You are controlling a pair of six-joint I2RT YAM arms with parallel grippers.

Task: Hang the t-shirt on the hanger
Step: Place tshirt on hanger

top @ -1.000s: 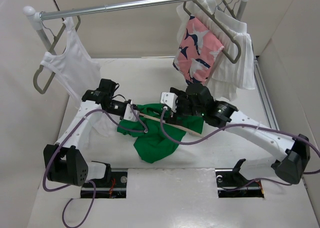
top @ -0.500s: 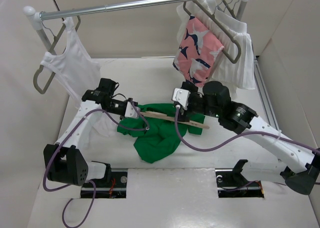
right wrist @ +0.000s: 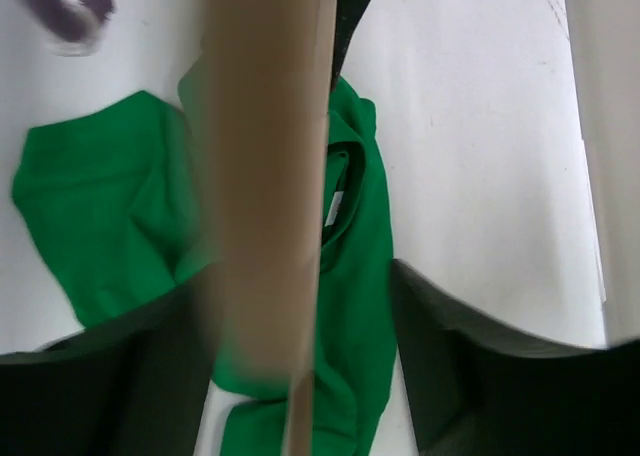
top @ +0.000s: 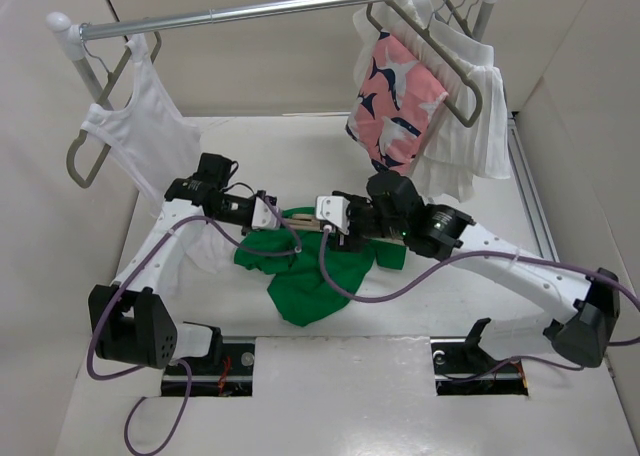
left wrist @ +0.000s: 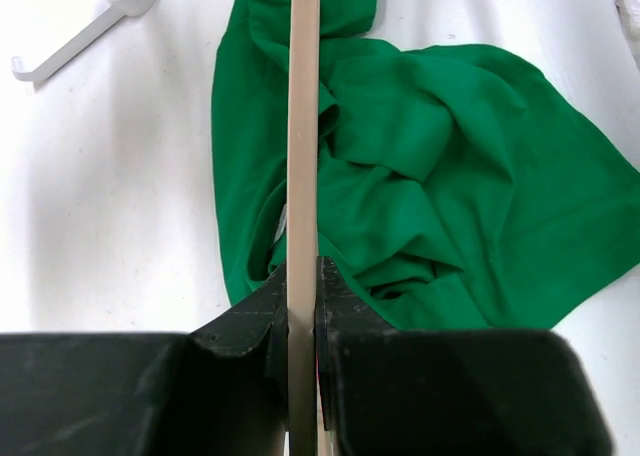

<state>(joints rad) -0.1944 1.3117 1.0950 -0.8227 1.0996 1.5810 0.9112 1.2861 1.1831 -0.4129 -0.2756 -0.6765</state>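
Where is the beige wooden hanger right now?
The hanger is clamped in the left gripper, over the t-shirt, near the middle of the table in the top view.

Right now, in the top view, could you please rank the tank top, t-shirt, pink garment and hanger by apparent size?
1. white tank top and crumpled green t-shirt: they look alike, so not ranked.
2. pink garment.
3. hanger: only a short stretch shows.

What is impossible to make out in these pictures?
Hook of the slim beige wooden hanger: top view, under the right arm; left wrist view, past the edge.
Sleeves of the bright green t-shirt: every view, lost in folds.
Right gripper's contact with hanger: right wrist view, blurred.
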